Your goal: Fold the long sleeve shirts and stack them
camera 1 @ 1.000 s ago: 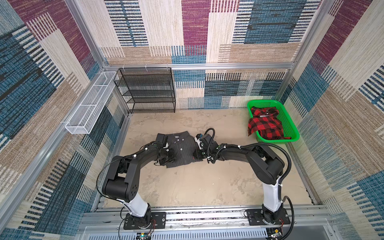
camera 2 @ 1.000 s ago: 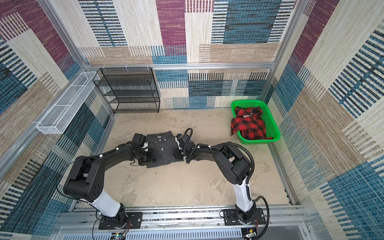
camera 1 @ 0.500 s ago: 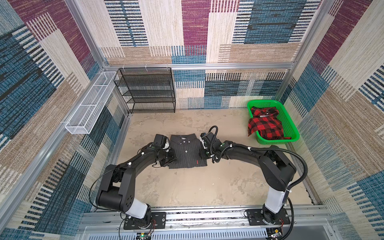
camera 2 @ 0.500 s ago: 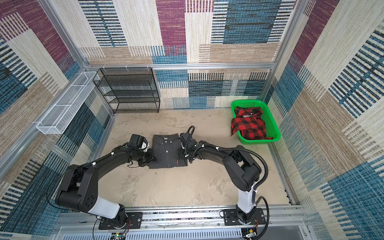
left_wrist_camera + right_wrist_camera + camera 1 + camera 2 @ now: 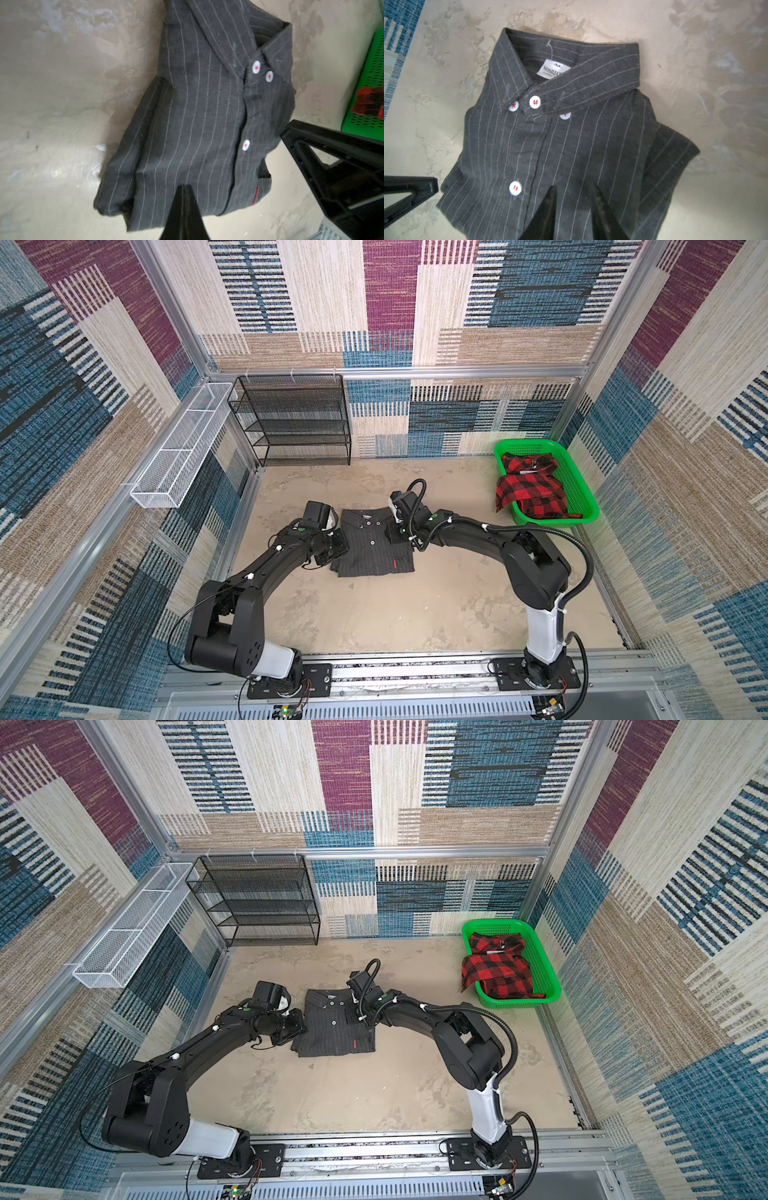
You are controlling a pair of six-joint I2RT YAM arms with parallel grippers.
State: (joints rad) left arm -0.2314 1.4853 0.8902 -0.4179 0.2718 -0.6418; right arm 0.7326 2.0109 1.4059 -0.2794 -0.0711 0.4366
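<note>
The folded charcoal pinstripe shirt [image 5: 374,547] lies as a flat rectangle, collar away, on the mottled beige table [image 5: 395,614]. The left gripper [image 5: 182,188], closed to a wedge, sits at one side edge; the right gripper [image 5: 573,187], jaws slightly apart, hangs over the other. Beyond, the crumpled red-and-black check shirt [image 5: 530,489] lies in a green perforated basket [image 5: 528,443].

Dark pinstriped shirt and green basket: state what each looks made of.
Dark charcoal pinstriped collared shirt: matte woven cloth, possibly cotton; visible weave, stitched seams, soft folds. Its white round buttons: glossy, likely plastic. Green slotted basket: moulded plastic, judging by uniform colour and regular slots.
</note>
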